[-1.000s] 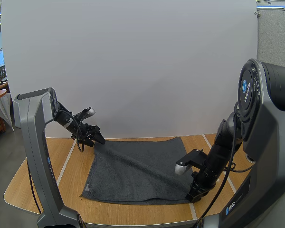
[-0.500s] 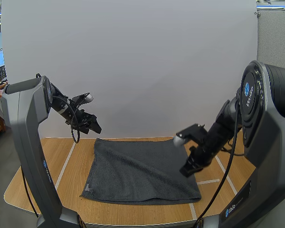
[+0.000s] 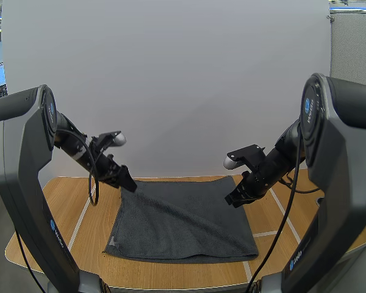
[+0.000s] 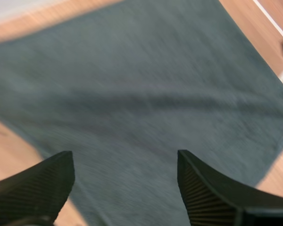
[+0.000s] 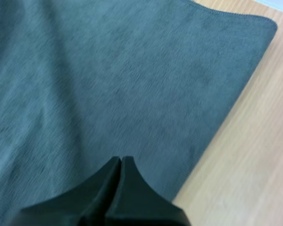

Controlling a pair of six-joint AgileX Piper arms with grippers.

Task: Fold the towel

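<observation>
**Q:** Towel [image 3: 183, 223] first: where is it lying?

**A:** It is lying flat on the wooden table [image 3: 55, 201], dark grey, spreading across the middle of the tabletop between my two arms. I am taking its centre as the dial, with 12 o'clock pointing away from my bases. Its near edge is running from 7 to 5 o'clock and is showing as a thick rim.

**Q:** What is your left tool doing?

**A:** My left gripper [image 3: 127, 182] is hanging at the towel's 10 o'clock corner, tips pointing down toward it. In the left wrist view its fingers [image 4: 35, 181] are standing wide apart, ribbed faces turned to each other, and towel is showing below the gap. It is gripping nothing. I cannot tell whether the tips are touching the cloth.

**Q:** And the right one?

**A:** My right gripper [image 3: 232, 199] is hovering over the towel's right edge, near the 2 o'clock corner. Its fingers [image 5: 101, 188] are lying pressed together as one dark wedge and are pinching nothing. Past them, the right wrist view is showing the towel's hemmed corner and bare wood just beside it.

**Q:** What is lying around the towel?

**A:** White tape lines [image 3: 263, 233] are running across the wood, out at 9 o'clock and at 3 to 4 o'clock from the towel.
</observation>
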